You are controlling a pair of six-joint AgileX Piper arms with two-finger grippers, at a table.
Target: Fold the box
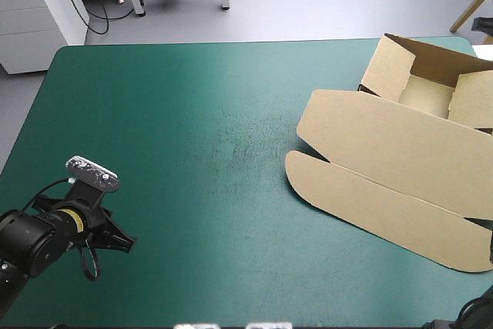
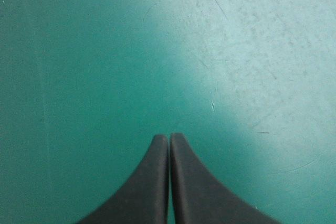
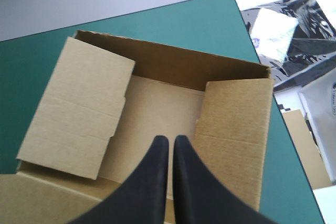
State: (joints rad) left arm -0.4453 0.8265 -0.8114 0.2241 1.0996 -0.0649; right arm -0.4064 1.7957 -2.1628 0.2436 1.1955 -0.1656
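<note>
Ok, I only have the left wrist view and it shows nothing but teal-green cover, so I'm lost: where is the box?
Observer: The box lies at the table's far right corner, far from the left end effector.
Operator: Is it folded yet?
Observer: Partly: the back wall stands raised, the lid lies flat on the table.
Operator: And the right end effector?
Observer: It hangs shut above the tray's floor, holding nothing.
</note>
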